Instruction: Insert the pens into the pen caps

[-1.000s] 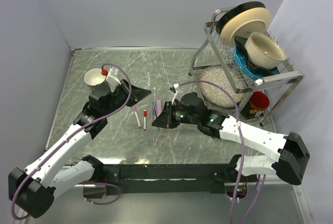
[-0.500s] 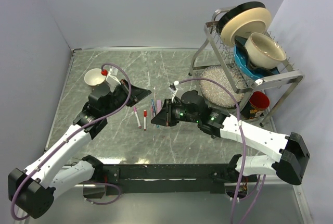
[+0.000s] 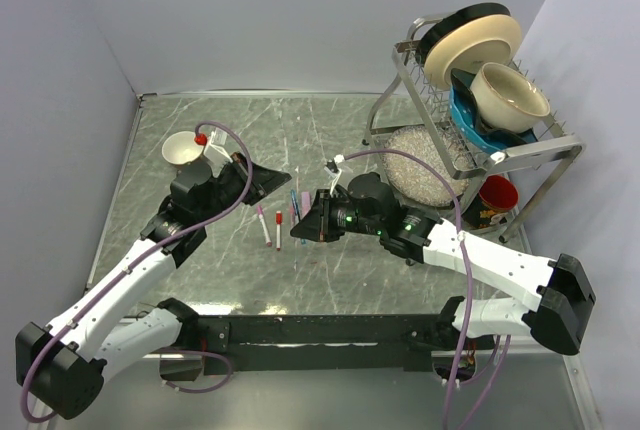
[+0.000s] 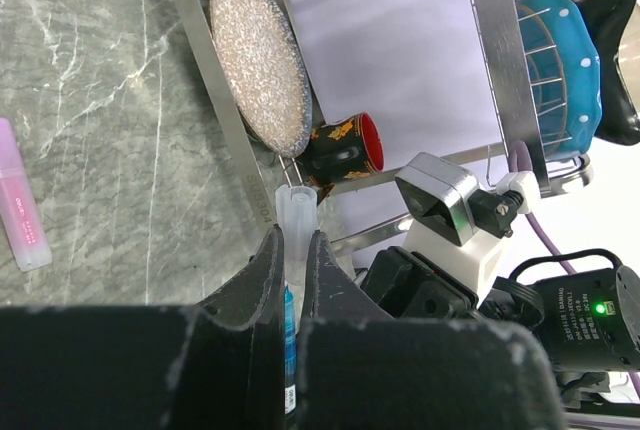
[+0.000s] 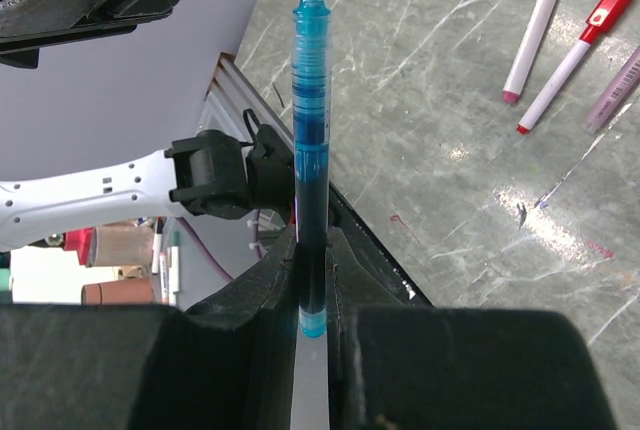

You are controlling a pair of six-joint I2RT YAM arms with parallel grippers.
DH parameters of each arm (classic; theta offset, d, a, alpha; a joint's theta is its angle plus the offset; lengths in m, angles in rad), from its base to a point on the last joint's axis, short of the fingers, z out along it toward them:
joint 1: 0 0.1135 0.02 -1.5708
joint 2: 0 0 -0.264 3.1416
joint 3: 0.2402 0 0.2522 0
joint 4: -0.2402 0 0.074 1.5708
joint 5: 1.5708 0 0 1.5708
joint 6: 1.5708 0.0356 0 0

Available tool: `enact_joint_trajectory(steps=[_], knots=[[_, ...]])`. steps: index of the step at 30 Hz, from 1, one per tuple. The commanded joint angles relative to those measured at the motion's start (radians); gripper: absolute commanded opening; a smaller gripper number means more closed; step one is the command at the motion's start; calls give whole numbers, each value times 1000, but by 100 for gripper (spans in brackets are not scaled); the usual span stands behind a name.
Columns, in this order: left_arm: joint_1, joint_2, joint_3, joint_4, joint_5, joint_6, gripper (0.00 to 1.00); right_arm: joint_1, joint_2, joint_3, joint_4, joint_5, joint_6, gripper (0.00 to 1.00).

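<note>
Left fingers (image 4: 275,275) are clamping shut on a clear tubular pen cap (image 4: 297,208), which is sticking out past the tips; something blue is showing lower down between them. The left arm is sitting at the left side of the bench (image 3: 330,120), just beside a white bowl (image 3: 180,150). A pale pink pen piece (image 4: 20,205) is lying flat on the bench, can't tell whether pen or cap.

Mid-bench, a pink-ended pen (image 5: 540,25) and a red-ended pen (image 5: 575,55) are lying side by side, loose, between the two arms. A pale purple piece (image 5: 615,90) is lying just right of them.

Right fingers (image 5: 285,275) are gripping a blue pen (image 5: 311,130) by its lower end, closed on it. The pen is standing straight out of the fingers, tip away from the wrist and off the bench, near the loose pens.

At far right a dish rack (image 3: 520,155) is holding plates and bowls, with a speckled plate (image 3: 420,165) leaning at its foot and a red mug (image 3: 497,193) beside it.
</note>
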Motion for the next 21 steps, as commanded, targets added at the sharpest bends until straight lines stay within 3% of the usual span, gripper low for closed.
enact_joint_trajectory(steps=[1, 21], knots=[[-3, -14, -21, 18, -13, 32, 1, 7, -1, 65, 30, 5, -15, 0], [-3, -14, -1, -3, -53, 54, 1, 11, -11, 57, 21, 10, -1, 0]])
